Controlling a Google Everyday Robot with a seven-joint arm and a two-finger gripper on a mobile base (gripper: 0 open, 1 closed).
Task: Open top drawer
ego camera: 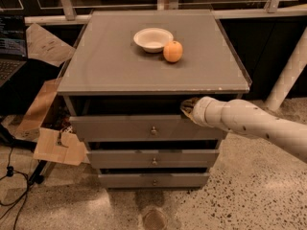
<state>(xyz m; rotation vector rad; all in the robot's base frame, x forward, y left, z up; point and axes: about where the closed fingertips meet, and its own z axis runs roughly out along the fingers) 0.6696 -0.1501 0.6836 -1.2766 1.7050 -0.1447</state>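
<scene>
The top drawer point(124, 127) is the widest grey front, just under the cabinet top, with a small round metal knob point(153, 130) at its centre. It stands pulled out a little, with a dark gap above its upper edge. My gripper point(186, 107) is at the end of the white arm point(249, 123) that comes in from the right. It sits at the drawer's upper edge, right of centre, reaching into the dark gap under the top.
Two narrower grey drawers point(153, 159) sit below. On the cabinet top point(110, 61) stand a white bowl point(153, 39) and an orange point(172, 51). Cardboard pieces point(57, 145) and cables lie at the left. A white post point(288, 75) leans at the right.
</scene>
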